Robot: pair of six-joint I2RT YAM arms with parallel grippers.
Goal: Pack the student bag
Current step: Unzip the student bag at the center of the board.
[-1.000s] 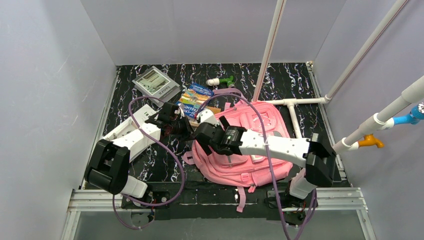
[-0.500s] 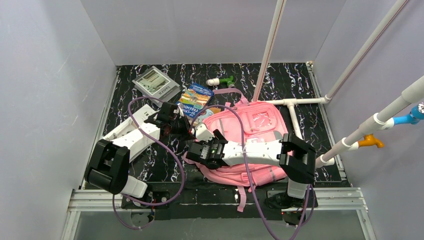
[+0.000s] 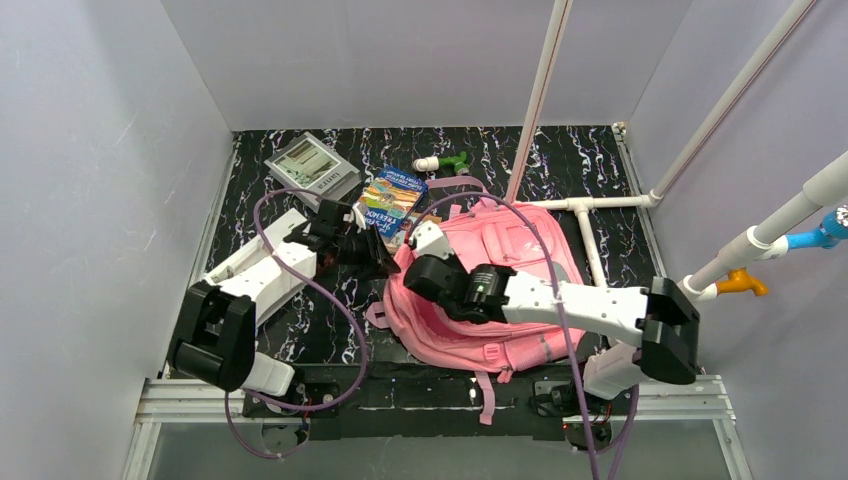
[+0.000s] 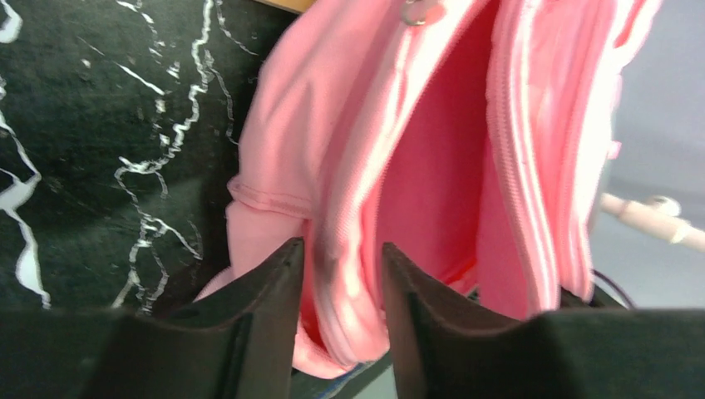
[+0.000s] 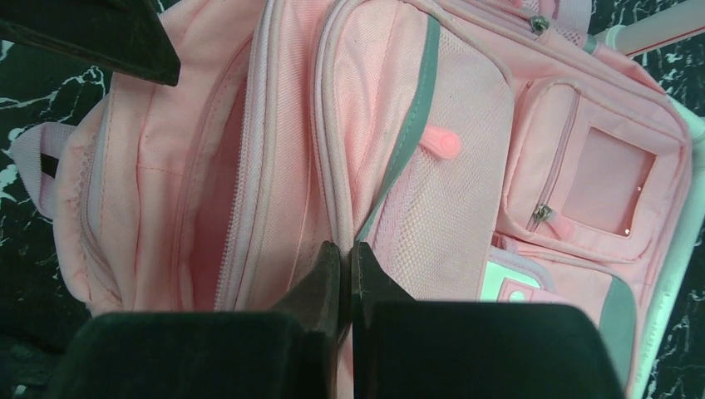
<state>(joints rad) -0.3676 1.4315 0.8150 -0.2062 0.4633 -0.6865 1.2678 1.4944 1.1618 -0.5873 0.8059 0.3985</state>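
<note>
Pink fabric covers about a third of the black, white-veined surface [image 3: 300,330]: the student bag [image 3: 520,235] lies flat on its back, just off centre toward 3 o'clock, with its straps trailing toward 6 o'clock. Its main compartment is unzipped and gapes along the side facing 9 o'clock.

The left pincer [image 3: 378,258] sits at that open edge. In its own wrist view its jaws stand apart, with the bag's zipped rim [image 4: 357,208] lying in the gap between them; I cannot tell whether either jaw presses on the cloth.

The right pincer [image 3: 422,255] reaches across the bag from 5 o'clock. In its wrist view the pincer [image 5: 341,253] has its jaws drawn together on the seam where the front panel [image 5: 449,166] with the grey stripe meets the opening, so it is pinching the bag's cloth.

Beyond the bag, a bright picture book [image 3: 392,195] lies toward 12 o'clock, just beside the bag's top corner. A grey boxed device [image 3: 312,167] rests at 11 o'clock, and a small green and white item [image 3: 443,161] lies near the far wall. A white pipe frame [image 3: 585,205] runs along the bag's 3 o'clock side.
</note>
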